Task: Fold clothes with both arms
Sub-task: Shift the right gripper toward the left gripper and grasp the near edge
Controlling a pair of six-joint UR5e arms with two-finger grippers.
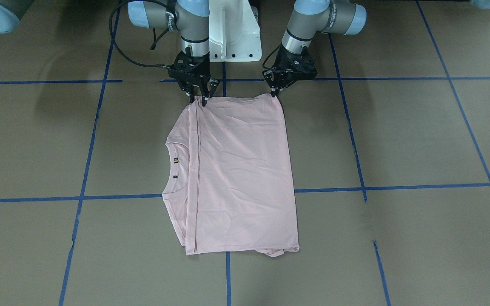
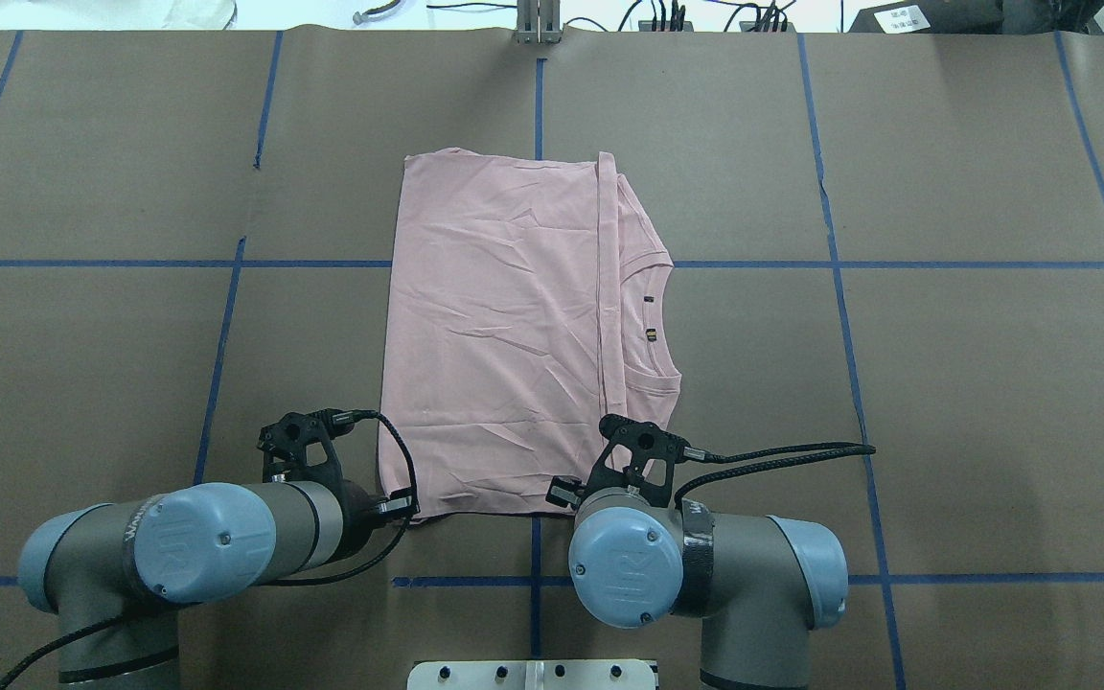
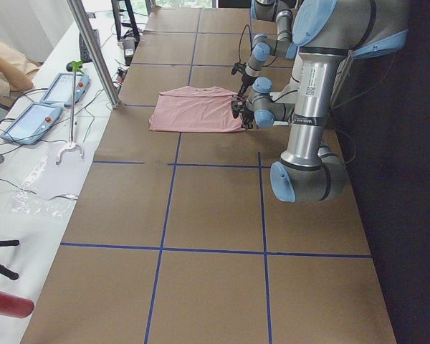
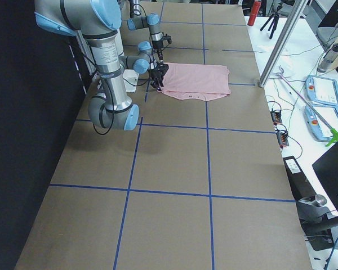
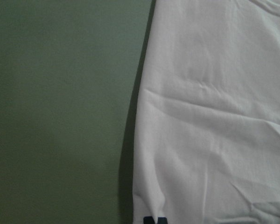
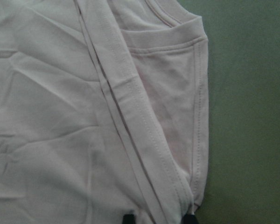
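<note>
Left gripper (image 1: 275, 92) pinches T-shirt (image 1: 240, 170) corner; right gripper (image 1: 198, 101), spread, straddles its folded edge.

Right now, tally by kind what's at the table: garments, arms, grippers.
T-shirt, pink: 1
Arms: 2 (left arm, right arm)
Grippers: 2 (left gripper, right gripper)
Total: 5

T-shirt (image 1: 236, 170) folded | right gripper (image 1: 199, 101) parted at hem | left gripper (image 1: 275, 94) possibly pinching corner
</note>
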